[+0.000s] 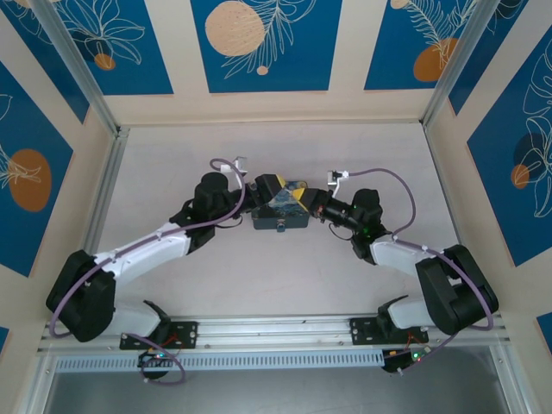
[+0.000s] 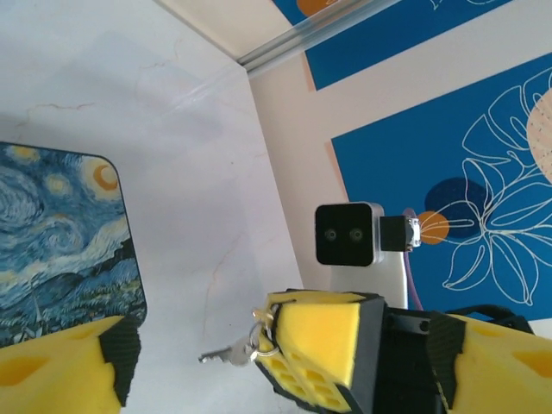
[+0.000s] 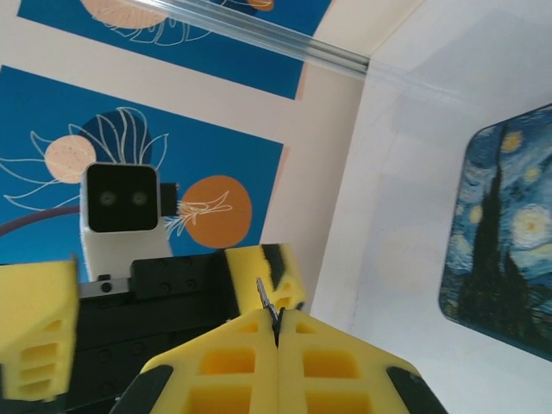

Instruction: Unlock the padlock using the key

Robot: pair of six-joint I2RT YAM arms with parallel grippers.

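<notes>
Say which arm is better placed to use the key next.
Right, probably. The right gripper is shut on the key, its blade sticking out past the yellow pads. The left gripper is open, holding nothing, and would have to regrasp.

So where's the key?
In the left wrist view, the key sticks out from the shut right gripper, beside the box.

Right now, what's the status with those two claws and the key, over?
Right gripper shut on the key. Left gripper open, fingers either side of it. Painted box close beside.
</notes>
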